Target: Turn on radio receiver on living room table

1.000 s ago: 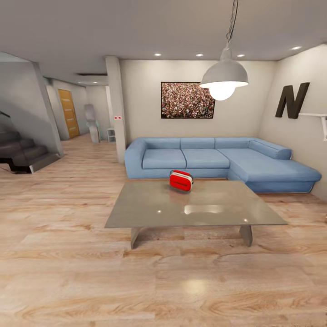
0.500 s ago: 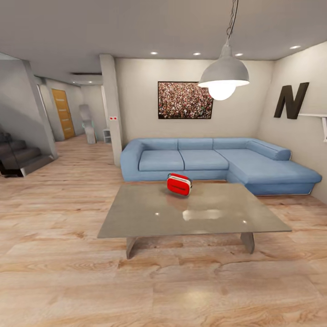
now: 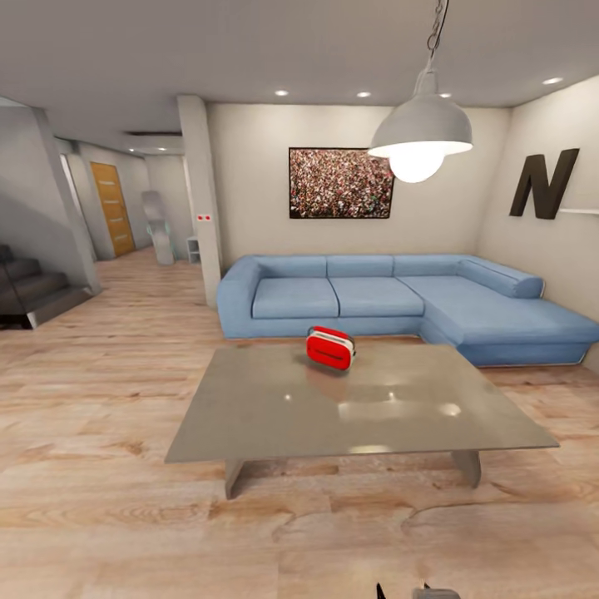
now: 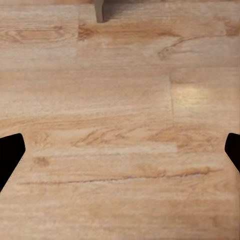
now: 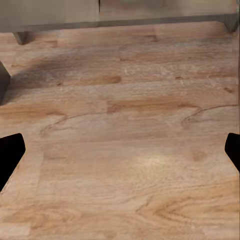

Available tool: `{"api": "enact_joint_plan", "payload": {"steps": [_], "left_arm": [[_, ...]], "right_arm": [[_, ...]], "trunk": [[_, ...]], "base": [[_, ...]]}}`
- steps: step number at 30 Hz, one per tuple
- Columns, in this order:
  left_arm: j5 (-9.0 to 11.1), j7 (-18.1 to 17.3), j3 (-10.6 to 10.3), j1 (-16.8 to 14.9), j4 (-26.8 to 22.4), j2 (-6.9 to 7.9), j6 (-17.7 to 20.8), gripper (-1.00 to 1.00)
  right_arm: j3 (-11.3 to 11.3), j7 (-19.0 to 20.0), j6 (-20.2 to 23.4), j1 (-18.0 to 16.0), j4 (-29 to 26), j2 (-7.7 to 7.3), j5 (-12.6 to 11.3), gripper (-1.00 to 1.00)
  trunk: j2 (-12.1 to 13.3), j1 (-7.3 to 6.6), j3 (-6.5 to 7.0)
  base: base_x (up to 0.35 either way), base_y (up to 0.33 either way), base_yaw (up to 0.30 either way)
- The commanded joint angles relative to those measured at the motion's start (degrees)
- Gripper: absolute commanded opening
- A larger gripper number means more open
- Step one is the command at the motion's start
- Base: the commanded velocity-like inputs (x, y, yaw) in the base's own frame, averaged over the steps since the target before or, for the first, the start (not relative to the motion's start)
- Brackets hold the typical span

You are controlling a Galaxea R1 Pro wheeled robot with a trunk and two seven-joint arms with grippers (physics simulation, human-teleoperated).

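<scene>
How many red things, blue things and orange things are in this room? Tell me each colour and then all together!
Red: 1, the radio receiver on the table
Blue: 1, the corner sofa
Orange: 1, the door down the hallway
Total: 3

Low rectangular table [image 3: 274, 416] with a glossy grey top is standing on the light wood floor [image 3: 125, 516] on short legs, its surface reflecting ceiling lights; the red radio receiver [image 3: 330, 347] is sitting on the top near the far edge, roughly centred along it, white end panels showing, thin handle arching over it. The floor is also carrying the blue corner sofa [image 3: 399, 299] just beyond the table; table legs [image 5: 20, 37] are showing at the floor's edge in the right wrist view.
</scene>
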Motion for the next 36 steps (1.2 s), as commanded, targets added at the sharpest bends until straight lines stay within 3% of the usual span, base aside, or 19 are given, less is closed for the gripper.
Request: {"api": "enact_joint_plan", "payload": {"steps": [1, 5, 10, 15, 21, 27, 36], "left_arm": [[0.0, 0.0, -0.01, 0.0, -0.04, 0.0, -0.01, 1.0], [0.0, 0.0, -0.01, 0.0, 0.12, -0.01, -0.01, 1.0], [-0.06, 0.0, 0.06, 0.0, -0.29, 0.18, -0.05, 1.0], [-0.09, 0.0, 0.15, 0.0, -2.19, 0.4, -1.95, 1.0], [-0.16, 0.0, 0.16, 0.0, -4.21, 0.85, -2.51, 1.0], [-0.18, 0.01, 0.16, 0.0, -6.42, 2.65, -2.71, 1.0], [-0.16, 0.01, 0.16, 0.0, -6.51, 2.83, -2.74, 1.0]], "right_arm": [[-0.01, -0.03, -1.14, 0.0, -0.24, -0.08, 0.03, 1.0], [-0.11, -0.13, -2.77, 0.0, -2.67, -1.6, 0.14, 1.0], [0.27, 0.33, -3.48, 0.0, -6.61, -2.3, 0.1, 1.0], [0.16, 0.25, -4.36, 0.0, -6.78, -2.51, 0.15, 1.0], [0.07, 0.17, -4.47, 0.0, -6.8, -3.86, 0.14, 1.0], [0.06, 0.14, -4.48, 0.0, -6.8, -4.16, 0.15, 1.0], [0.06, 0.14, -4.47, 0.0, -6.8, -4.18, 0.16, 1.0]], "trunk": [[0.0, 0.0, 0.0], [0.0, 0.0, 0.0], [0.0, 0.0, 0.0], [0.0, 0.0, 0.0], [0.0, 0.0, 0.0], [0.0, 0.0, 0.0], [0.0, 0.0, 0.0]], "base": [[0.33, 0.0, 0.0], [0.33, 0.0, 0.0], [0.325, 0.0, 0.0], [0.286, 0.0, 0.0], [0.253, 0.0, 0.0], [0.086, 0.0, 0.0], [0.204, 0.0, 0.0]]}}
